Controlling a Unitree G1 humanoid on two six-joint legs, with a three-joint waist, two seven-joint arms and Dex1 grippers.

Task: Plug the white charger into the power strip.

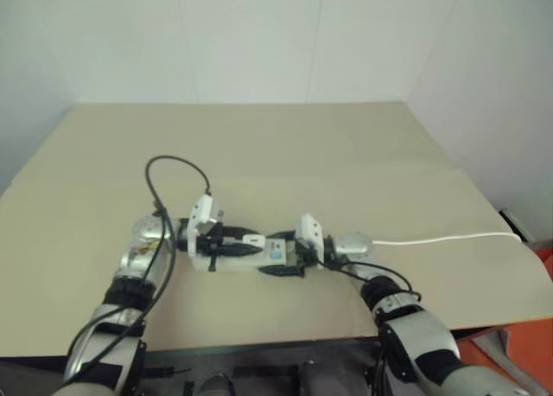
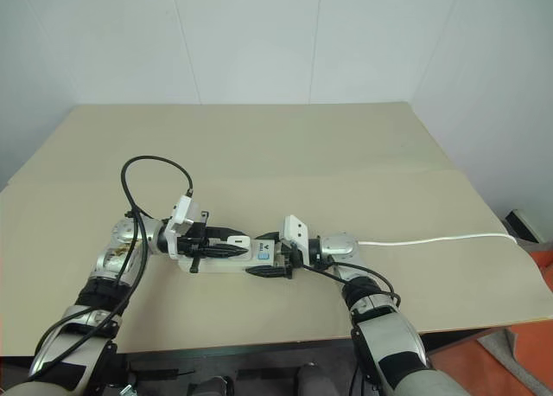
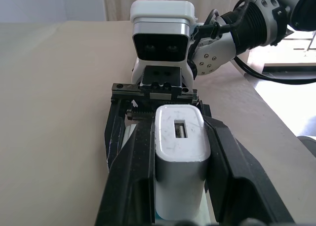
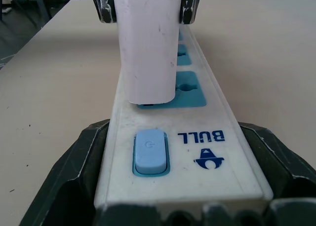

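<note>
Left fingers (image 3: pixel 180 186) pinching the charger (image 3: pixel 178 162) from both sides, one black finger along each flank, USB port face turned toward the wrist camera. Charger held upright over the strip (image 4: pixel 182 152), its lower end at the blue socket (image 4: pixel 185 90) nearest the switch (image 4: pixel 150 151); a thin dark gap visible under its edge, so fully seated or not, cannot tell.

Strip lying along the near middle of the beige surface (image 1: pixel 346 145), lengthwise between the two grippers. Right fingers (image 4: pixel 182 186) spread wide around the strip's switch end, one on each long side, pressing the edges. Thin white cable (image 1: pixel 449 238) trailing from beyond the right gripper to the right edge of the surface.

Head views: both arms meeting over the strip, left gripper (image 1: pixel 226 249) on the left, right gripper (image 1: pixel 285 262) on the right, close together, charger mostly covered by the fingers. Left wrist view: charger's port and scuffed face, right wrist's white camera block (image 3: pixel 162 28) just behind. Right wrist view: switch, "BULL" logo (image 4: pixel 201 136), row of blue sockets running away under the charger
</note>
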